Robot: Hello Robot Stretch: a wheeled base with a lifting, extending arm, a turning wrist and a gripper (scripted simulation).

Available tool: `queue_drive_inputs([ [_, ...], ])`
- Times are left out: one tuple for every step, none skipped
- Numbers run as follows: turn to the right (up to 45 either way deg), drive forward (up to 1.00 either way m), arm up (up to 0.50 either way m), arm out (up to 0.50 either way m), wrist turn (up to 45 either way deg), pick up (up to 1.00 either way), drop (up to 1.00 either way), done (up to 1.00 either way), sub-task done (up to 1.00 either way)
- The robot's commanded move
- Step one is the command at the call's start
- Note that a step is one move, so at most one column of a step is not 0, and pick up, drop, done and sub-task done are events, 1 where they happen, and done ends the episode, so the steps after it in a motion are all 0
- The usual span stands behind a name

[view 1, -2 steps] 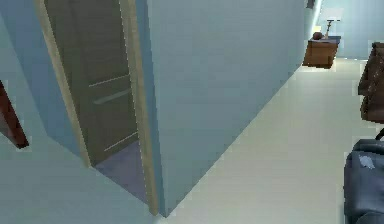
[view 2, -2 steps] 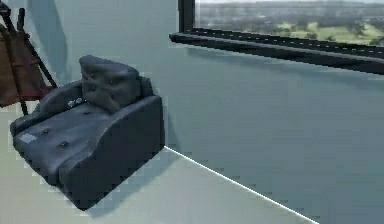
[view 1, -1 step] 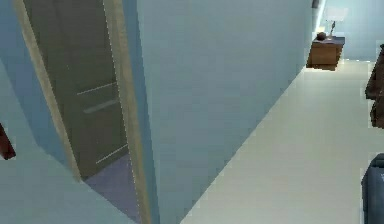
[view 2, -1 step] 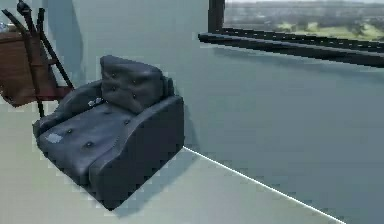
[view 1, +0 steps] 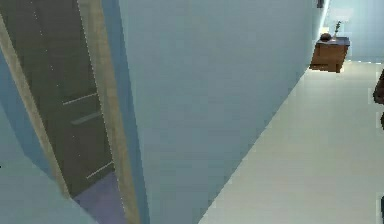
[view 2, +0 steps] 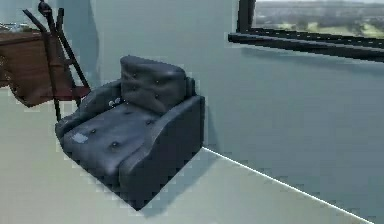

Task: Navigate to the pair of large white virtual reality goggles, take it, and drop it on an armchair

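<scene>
A dark grey-blue armchair (view 2: 130,125) with a tufted seat and a thick back cushion stands against the pale blue wall in the arm side view, left of the middle. A small pale patch (view 2: 113,102) lies where the seat meets the back; it is too small to tell what it is.
A dark stand with slanted poles (view 2: 60,50) and a brown wooden piece (view 2: 20,60) stand left of the armchair. A dark-framed window (view 2: 310,20) is at the upper right. In the forward view, a blue wall (view 1: 210,90) runs beside a grey door (view 1: 70,100), and cream floor (view 1: 310,150) leads to a small wooden table (view 1: 329,52).
</scene>
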Motion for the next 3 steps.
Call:
queue_drive_inputs([
  [33.0,0.00,0.00,0.00,0.0,0.00,0.00,0.00,0.00],
  [0.0,1.00,0.00,0.00,0.0,0.00,0.00,0.00,0.00],
  [0.0,1.00,0.00,0.00,0.0,0.00,0.00,0.00,0.00],
])
